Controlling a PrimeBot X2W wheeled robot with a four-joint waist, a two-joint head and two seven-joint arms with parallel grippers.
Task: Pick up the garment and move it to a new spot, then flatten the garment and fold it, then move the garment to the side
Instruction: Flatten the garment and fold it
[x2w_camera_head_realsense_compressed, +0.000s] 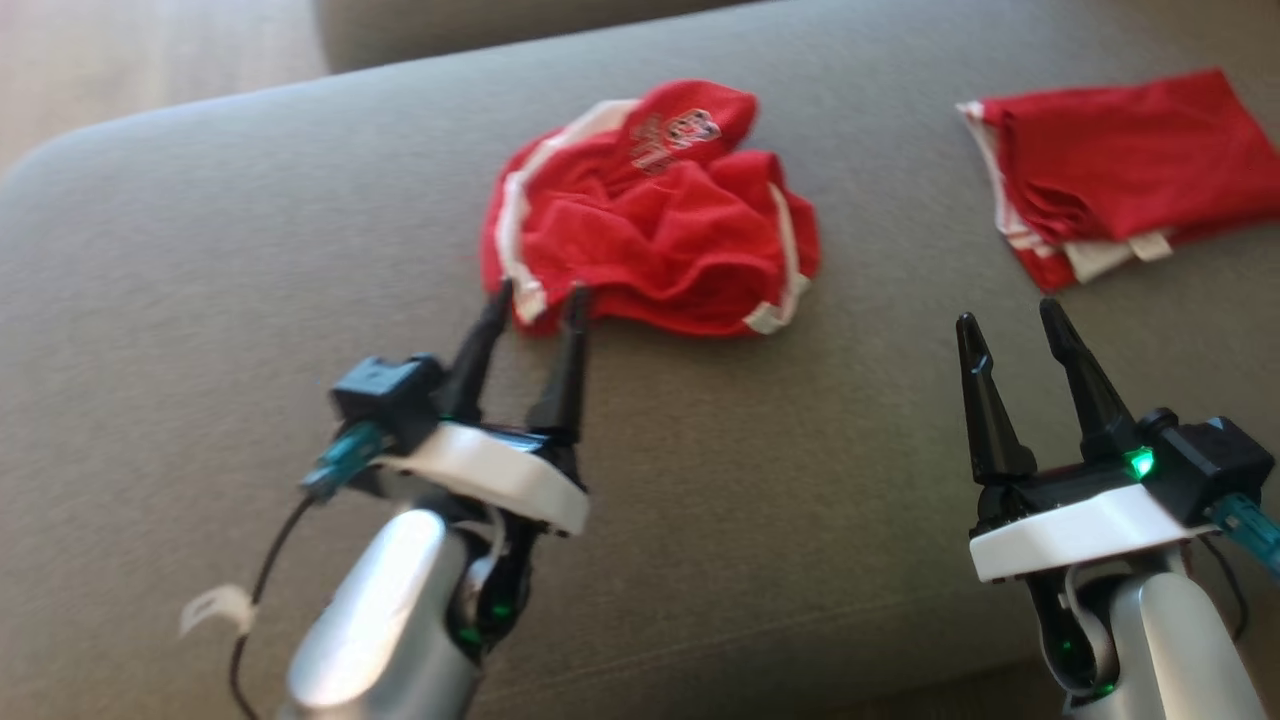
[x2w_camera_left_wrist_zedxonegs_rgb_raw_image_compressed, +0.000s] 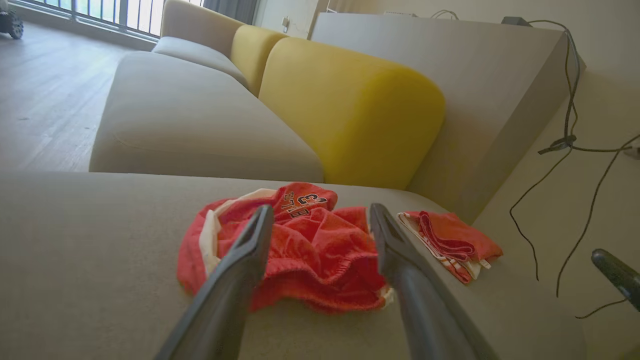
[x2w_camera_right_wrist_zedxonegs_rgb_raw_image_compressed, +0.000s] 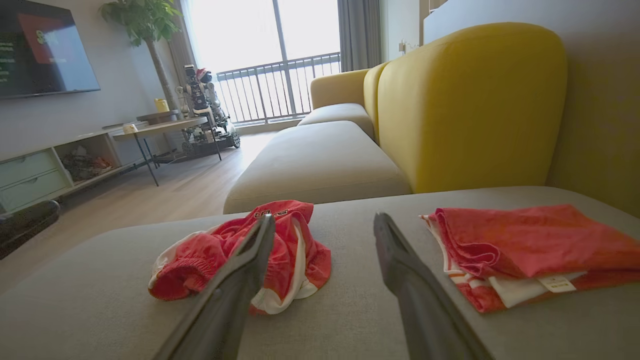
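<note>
A crumpled red garment (x2w_camera_head_realsense_compressed: 650, 215) with white trim and a printed logo lies bunched on the grey sofa cushion (x2w_camera_head_realsense_compressed: 200, 300). My left gripper (x2w_camera_head_realsense_compressed: 538, 292) is open, its fingertips at the garment's near left edge with nothing held. In the left wrist view the garment (x2w_camera_left_wrist_zedxonegs_rgb_raw_image_compressed: 310, 250) lies just beyond the spread fingers (x2w_camera_left_wrist_zedxonegs_rgb_raw_image_compressed: 240, 265). My right gripper (x2w_camera_head_realsense_compressed: 1010, 320) stands open over bare cushion, to the right of the garment and nearer than the folded one. The right wrist view has the crumpled garment (x2w_camera_right_wrist_zedxonegs_rgb_raw_image_compressed: 200, 260) at the left.
A second red garment (x2w_camera_head_realsense_compressed: 1110, 170), folded flat, lies at the cushion's far right (x2w_camera_right_wrist_zedxonegs_rgb_raw_image_compressed: 525, 245). Yellow backrests (x2w_camera_right_wrist_zedxonegs_rgb_raw_image_compressed: 470, 105) rise behind the cushion. Cables (x2w_camera_left_wrist_zedxonegs_rgb_raw_image_compressed: 565, 150) hang down a pale wall. Wooden floor, a TV unit and a side table (x2w_camera_right_wrist_zedxonegs_rgb_raw_image_compressed: 160, 127) lie beyond the sofa.
</note>
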